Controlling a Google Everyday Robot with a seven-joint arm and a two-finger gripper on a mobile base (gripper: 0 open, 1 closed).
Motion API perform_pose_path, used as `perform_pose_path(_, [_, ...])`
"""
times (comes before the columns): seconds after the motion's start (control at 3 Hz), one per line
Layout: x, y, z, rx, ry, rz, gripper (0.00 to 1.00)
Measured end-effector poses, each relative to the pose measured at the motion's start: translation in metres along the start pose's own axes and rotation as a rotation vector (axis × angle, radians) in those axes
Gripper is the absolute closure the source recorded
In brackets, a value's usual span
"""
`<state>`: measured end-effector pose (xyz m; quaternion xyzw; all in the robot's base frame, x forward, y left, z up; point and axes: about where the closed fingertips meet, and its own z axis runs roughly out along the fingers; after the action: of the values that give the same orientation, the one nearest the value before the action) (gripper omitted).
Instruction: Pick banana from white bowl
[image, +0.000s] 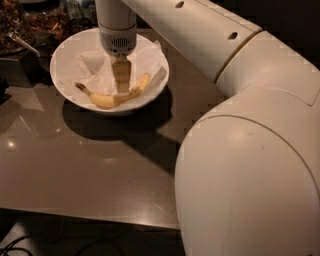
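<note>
The yellow banana (107, 99) lies curved in the white bowl (65, 55), on crumpled white paper (90, 67), with its dark stem tip pointing left. The bowl stands at the back left of the brown table (75, 165). My gripper (121, 89) hangs straight down from the white wrist (116, 30) into the bowl. Its tip is at the middle of the banana, still a little above the fruit. It hides no part of the banana.
My large white arm (250, 150) fills the right side and covers that part of the table. Dark containers with brownish contents (45, 22) and a metal utensil (22, 44) stand behind the bowl at the far left. The table's front edge (85, 220) runs along the bottom.
</note>
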<state>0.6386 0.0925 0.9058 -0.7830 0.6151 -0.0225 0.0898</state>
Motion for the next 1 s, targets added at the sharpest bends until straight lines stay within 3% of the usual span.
perform_pose_path(1.0, [-0.003, 0.005, 0.05, -0.085, 0.007, -0.009, 0.36])
